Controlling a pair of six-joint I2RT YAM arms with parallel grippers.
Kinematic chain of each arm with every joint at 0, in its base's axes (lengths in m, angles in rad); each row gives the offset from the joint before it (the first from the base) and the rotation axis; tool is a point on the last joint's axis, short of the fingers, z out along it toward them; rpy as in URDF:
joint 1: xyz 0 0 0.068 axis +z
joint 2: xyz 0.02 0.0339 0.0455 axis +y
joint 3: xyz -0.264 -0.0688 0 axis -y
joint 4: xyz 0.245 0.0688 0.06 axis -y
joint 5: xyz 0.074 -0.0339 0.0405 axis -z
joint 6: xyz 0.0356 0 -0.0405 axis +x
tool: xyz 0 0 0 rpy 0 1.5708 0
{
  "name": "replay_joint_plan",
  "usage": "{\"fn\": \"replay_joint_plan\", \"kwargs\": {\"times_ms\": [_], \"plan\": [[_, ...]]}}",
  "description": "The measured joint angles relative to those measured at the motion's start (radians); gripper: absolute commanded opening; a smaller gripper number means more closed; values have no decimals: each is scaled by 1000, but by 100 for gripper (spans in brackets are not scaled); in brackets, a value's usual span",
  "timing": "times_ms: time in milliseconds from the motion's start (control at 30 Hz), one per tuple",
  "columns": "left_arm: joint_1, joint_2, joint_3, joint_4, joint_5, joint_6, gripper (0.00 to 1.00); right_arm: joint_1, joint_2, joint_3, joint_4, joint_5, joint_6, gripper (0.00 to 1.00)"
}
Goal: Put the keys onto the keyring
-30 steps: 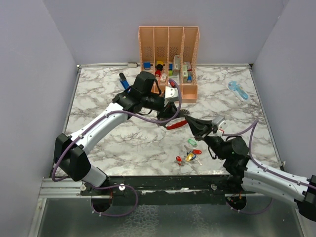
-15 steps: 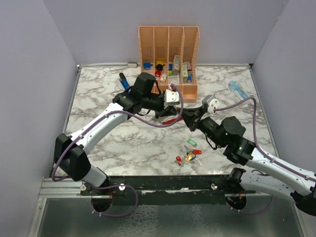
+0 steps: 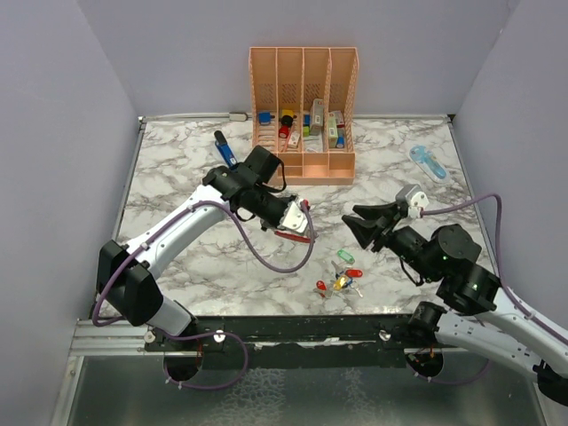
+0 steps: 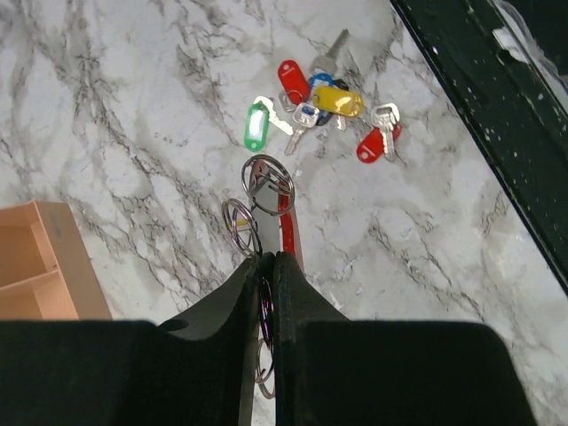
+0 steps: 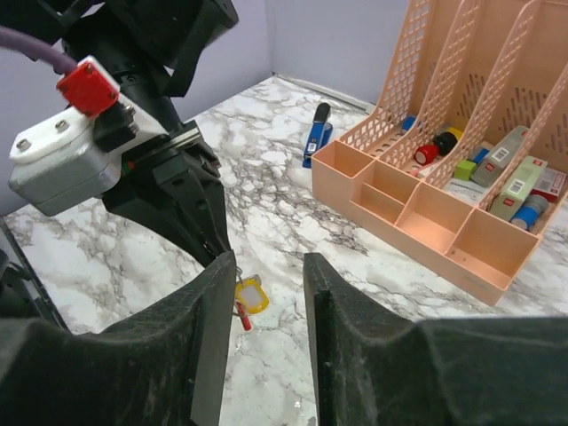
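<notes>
Your left claw (image 4: 266, 259) is pinched almost closed on the red-and-silver metal keyring (image 4: 286, 232). The keyring's red side and thin wire loops stick out just past the fingertips, above the white marble-patterned bench (image 4: 133, 106). The small metal keys with red, yellow, green and blue plastic heads (image 4: 324, 99) lie in a loose cluster on the bench, ahead of and below that claw. None of them is between its fingers. Your right claw (image 5: 266, 266) has its fingers spread with nothing between them. It faces the left claw's tips from close by without touching them. The keys sit below the right claw, toward the near edge. The peach plastic slotted organiser (image 5: 417, 213) stands beyond it, to its left.
</notes>
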Motion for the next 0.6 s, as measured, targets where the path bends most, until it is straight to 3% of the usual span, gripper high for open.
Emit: {"fn": "replay_joint_plan", "kwargs": {"times_ms": [300,600], "plan": [[-2,6,119,-261,-41,354,0,0,53,-93,1,-85,26,53],[-2,-11,88,-332,-64,618,0,0,90,-238,84,-88,-3,50]]}}
